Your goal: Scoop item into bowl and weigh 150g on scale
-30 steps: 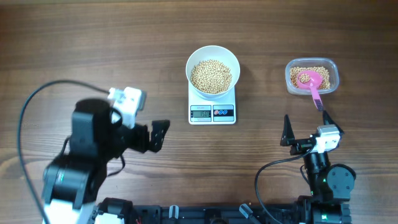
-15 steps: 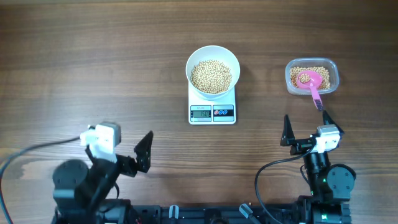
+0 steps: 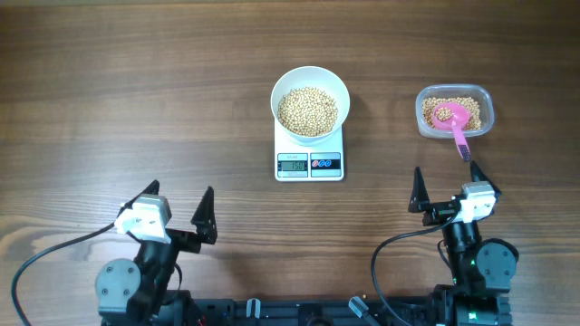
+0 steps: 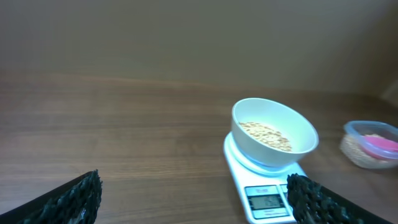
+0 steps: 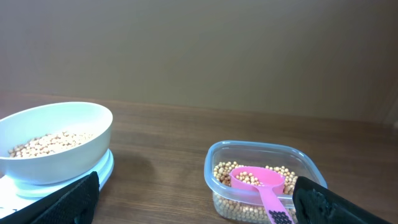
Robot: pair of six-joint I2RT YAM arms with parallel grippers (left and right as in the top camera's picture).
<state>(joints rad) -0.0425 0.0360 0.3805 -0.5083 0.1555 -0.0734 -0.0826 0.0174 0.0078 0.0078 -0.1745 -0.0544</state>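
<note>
The scoop (image 3: pixel 456 128) in the tub (image 3: pixel 489 113) points its handle at the nearer right jaws; right and left jaws stand apart, empty.

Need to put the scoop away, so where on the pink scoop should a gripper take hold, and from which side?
Probably best: grip the pink scoop by its handle, which juts over the clear tub at its near rim, toward the right gripper. Come from above, jaws across its narrow width; the cup lies among beans.
</note>
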